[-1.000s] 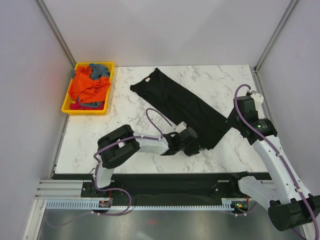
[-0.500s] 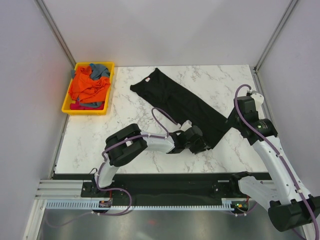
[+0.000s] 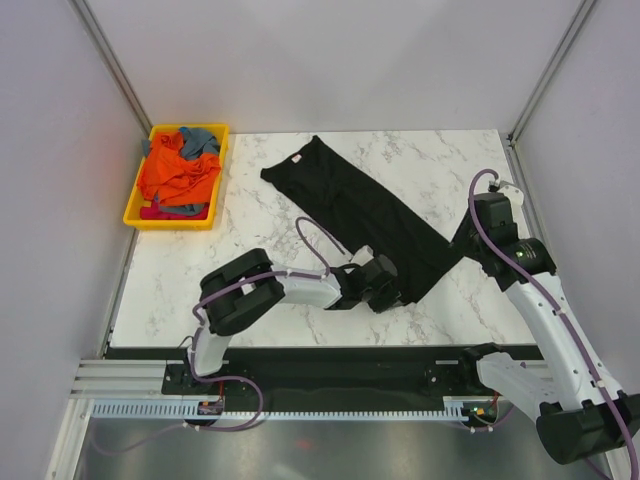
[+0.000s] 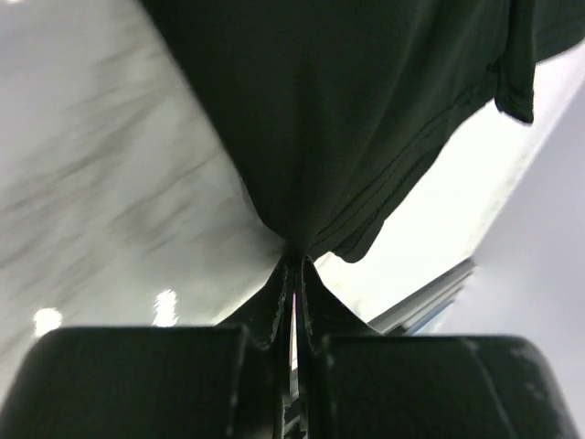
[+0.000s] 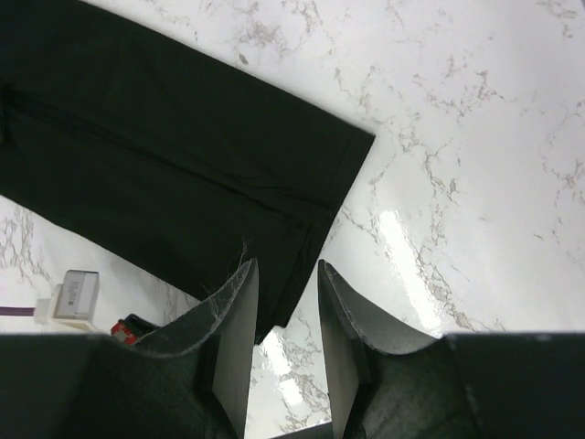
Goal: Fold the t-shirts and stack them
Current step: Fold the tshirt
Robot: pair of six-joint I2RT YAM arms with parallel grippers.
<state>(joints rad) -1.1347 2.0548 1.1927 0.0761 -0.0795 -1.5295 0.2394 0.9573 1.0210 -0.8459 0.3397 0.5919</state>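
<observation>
Twice confirmed, from overhead and from the wrist: found left fingers (image 4: 272, 315) pressed fully together, pinching a gathered fold of the black t-shirt (image 3: 355, 205) at its near hem. Noted cloth drawn to a point at the fingertips and fanning out above them in the left wrist view, with hem stitching visible right of the pinch. Located that pinch overhead at the near end of the garment, right of centre and close to the front edge.

Found black t-shirt folded into a long narrow band, lying diagonally on the marble tabletop (image 3: 450, 160). Noted collar end far and left, bearing a small pale neck label (image 3: 297, 160), and hem end near and right.

Found right fingers (image 5: 236, 306) parted to a moderate gap, gripping nothing. Noted them hanging over the right near corner of the band, with the cloth's edge and bare marble showing through the gap. Cannot tell from the wrist view whether the left-hand finger touches the cloth or sits just above it.

Located other garments in the yellow tray (image 3: 165, 222) at the far left corner of the tabletop, well apart from the black one. Noted orange t-shirt (image 3: 180, 172) heaped on top, crumpled, and grey-blue t-shirt (image 3: 200, 138) showing at the far side beneath it. Spotted a strip of pinkish-red cloth (image 3: 160, 210) at the tray's near edge.
</observation>
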